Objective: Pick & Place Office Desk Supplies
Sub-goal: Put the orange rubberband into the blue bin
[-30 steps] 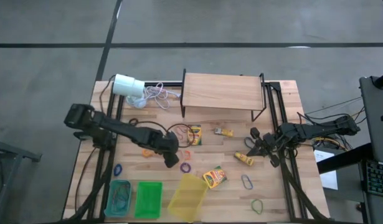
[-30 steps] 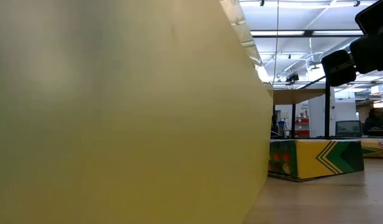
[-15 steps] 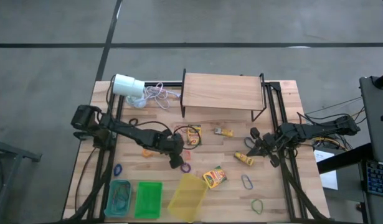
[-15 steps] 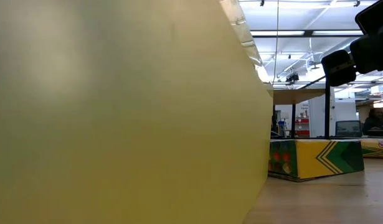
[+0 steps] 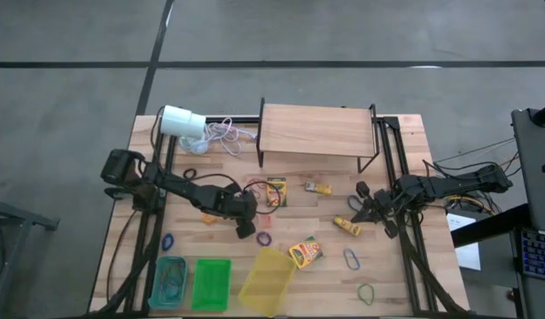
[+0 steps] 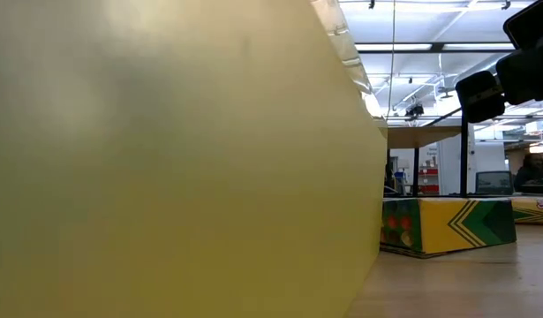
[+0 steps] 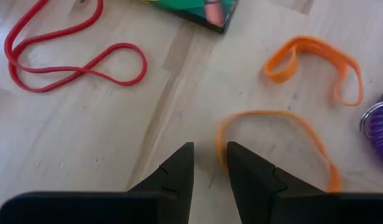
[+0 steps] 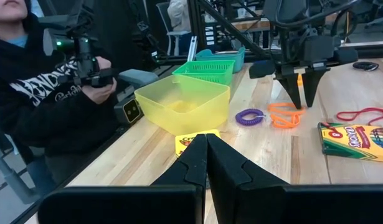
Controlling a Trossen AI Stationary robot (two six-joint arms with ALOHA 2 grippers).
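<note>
Spanning the high view, the wooden table [image 5: 405, 133] is shown with a raised wooden shelf [image 5: 315, 131] at its far edge and three bins at the near edge: teal [image 5: 171, 282], green [image 5: 211, 283] and yellow [image 5: 267, 280]. The left gripper [image 5: 245, 228] is seen drawn back slightly toward its own side since half a second ago; its fingers [image 7: 179, 177] are narrowly parted, empty, poised over an orange rubber-band loop [image 7: 278, 140]. A second orange loop [image 7: 316, 65], a red loop [image 7: 66, 65] and a purple loop [image 5: 263, 238] lie nearby. The right gripper [image 5: 362, 208] is unchanged, closed and empty, near a crayon box [image 5: 347, 227].
</note>
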